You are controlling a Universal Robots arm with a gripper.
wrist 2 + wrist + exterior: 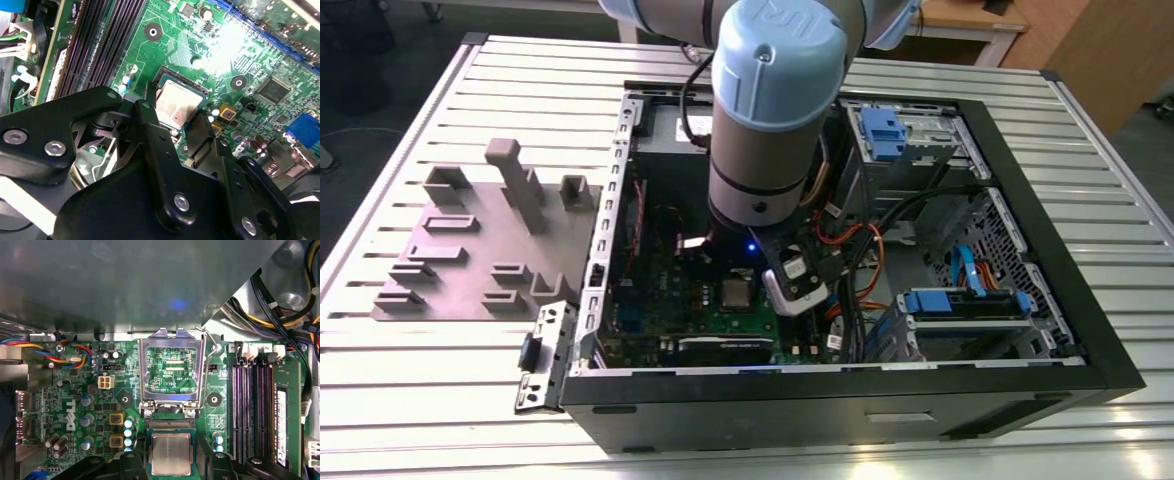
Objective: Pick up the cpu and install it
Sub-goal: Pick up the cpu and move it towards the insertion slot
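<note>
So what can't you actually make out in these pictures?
- The cpu: one edge is cut off by the picture's border in the first wrist view, and the gripper covers part of its rim in the second wrist view.
- The motherboard: glare whites out a patch in the second wrist view, and the arm hides much of it in the exterior view.
- Whether the cpu is held or fully seated: cannot tell.

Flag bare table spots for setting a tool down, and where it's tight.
Free: slatted table between the grey fixture plate and the exterior camera, and the strip on the exterior view's right of the PC case. Crowded: inside the case, where arm, cables and drive cages hem the cpu.
</note>
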